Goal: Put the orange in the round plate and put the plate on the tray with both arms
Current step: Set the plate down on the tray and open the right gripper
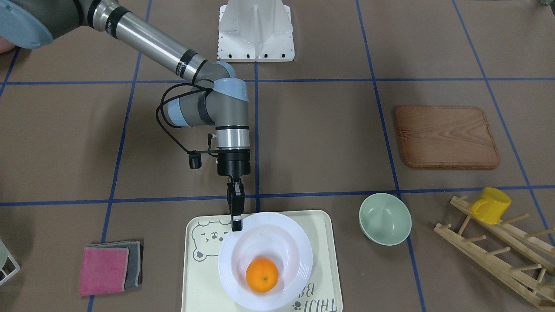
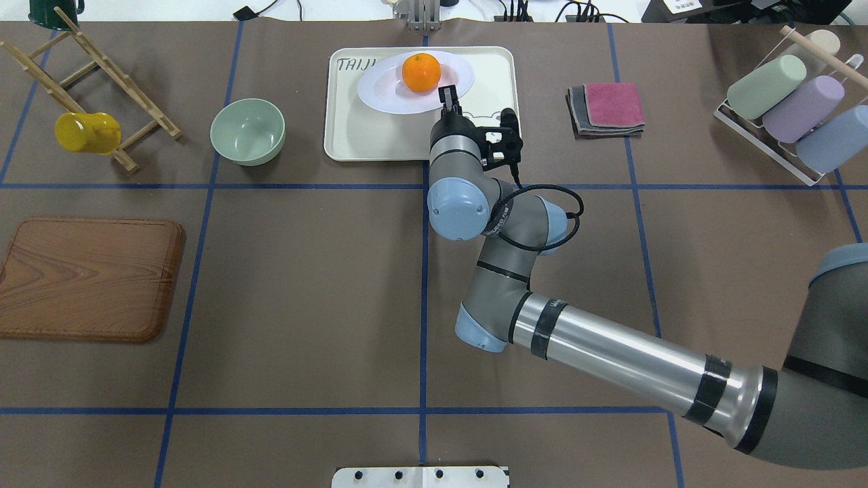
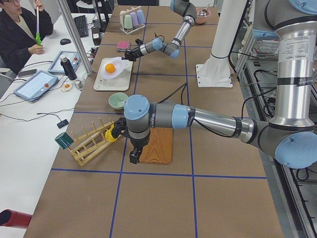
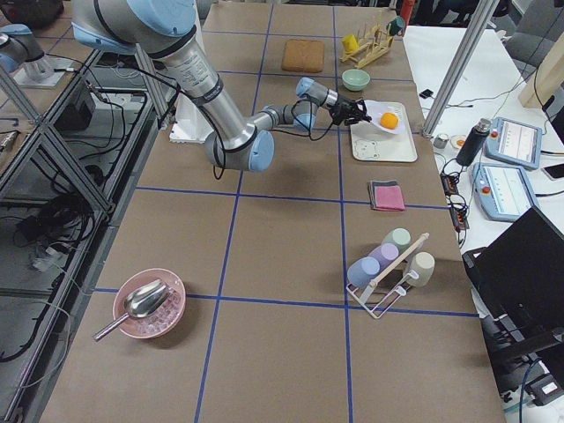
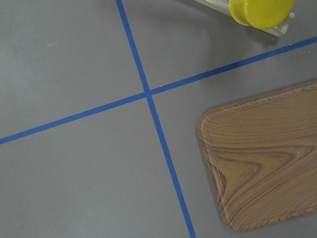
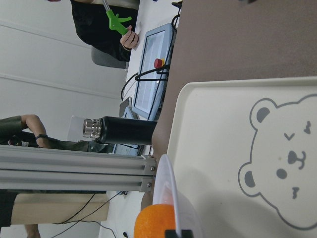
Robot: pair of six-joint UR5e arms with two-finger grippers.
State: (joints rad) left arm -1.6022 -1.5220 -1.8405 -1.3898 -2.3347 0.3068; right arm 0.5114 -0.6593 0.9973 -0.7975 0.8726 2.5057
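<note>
**Clerk:** Largest item, and its purpose?

**Keeper:** Desk (image 2: 305,305), brown with a blue taped grid. It carries every piece listed below.

**Clerk:** Arms?

**Keeper:** Right arm (image 2: 610,352) is stretched far forward so that its hand reaches the tray's robot-side edge. Left arm (image 3: 198,119) is bent low on its own side beside the wooden board (image 3: 156,146), well apart from the tray. It is probably parked there to stay out of the way.

**Clerk:** Tray?

**Keeper:** Tray (image 1: 323,234), cream with a bear drawing, lies flat at the desk's far middle. It is the destination, so nothing holds it.

**Clerk:** Round plate?

**Keeper:** Round plate (image 1: 299,251), white, sits over the tray and covers part of the bear. The side views show it tilted with the robot-side rim higher, likely because only that rim is gripped. Whether the far rim touches the tray, I cannot tell.

**Clerk:** Hands?

**Keeper:** Right hand (image 1: 236,223) is narrow, its fingers pinched on the plate's robot-side rim, the one thin edge a deep plate offers. Left hand (image 3: 134,156) points down by the board's corner and shows only from the side, so I cannot tell whether it is wide or narrow.

**Clerk:** Smallest?

**Keeper:** Orange (image 1: 262,275) lies in the plate's sunken centre. It rests toward the low side, away from the gripping hand, where the tilt would send it.
</note>
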